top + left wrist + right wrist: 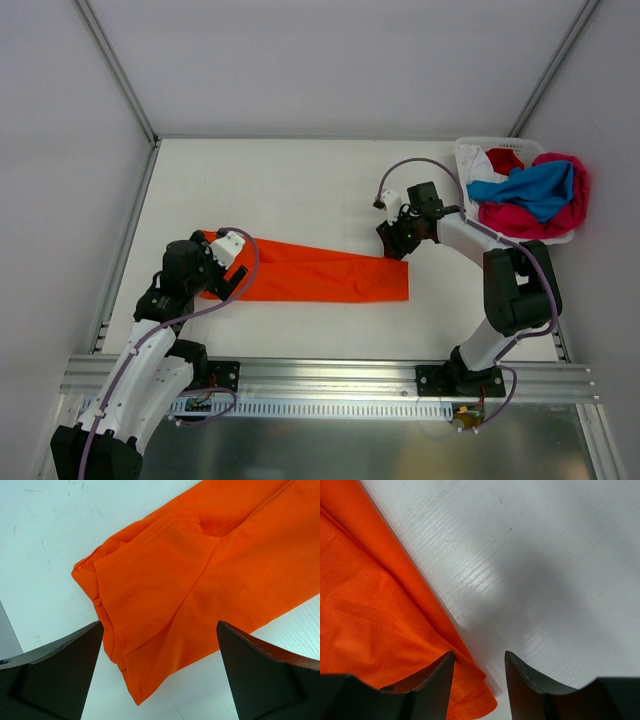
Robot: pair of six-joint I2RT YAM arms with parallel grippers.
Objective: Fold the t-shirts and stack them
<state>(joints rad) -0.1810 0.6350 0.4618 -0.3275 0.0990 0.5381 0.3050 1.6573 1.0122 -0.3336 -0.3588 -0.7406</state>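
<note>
the orange t-shirt lay as a long strip on the surface. the left end effector gaped wide over its left end; the right end effector stood narrowly apart at its right corner.

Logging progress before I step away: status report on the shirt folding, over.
Left pincer wide open over left end of orange t-shirt. Right pincer part open at its right corner. Nothing in the way.

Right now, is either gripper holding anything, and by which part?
Nothing is held. The left gripper stands wide open over the left end of the orange t-shirt; the right gripper sits at its right corner, jaws apart, not clamped.
</note>
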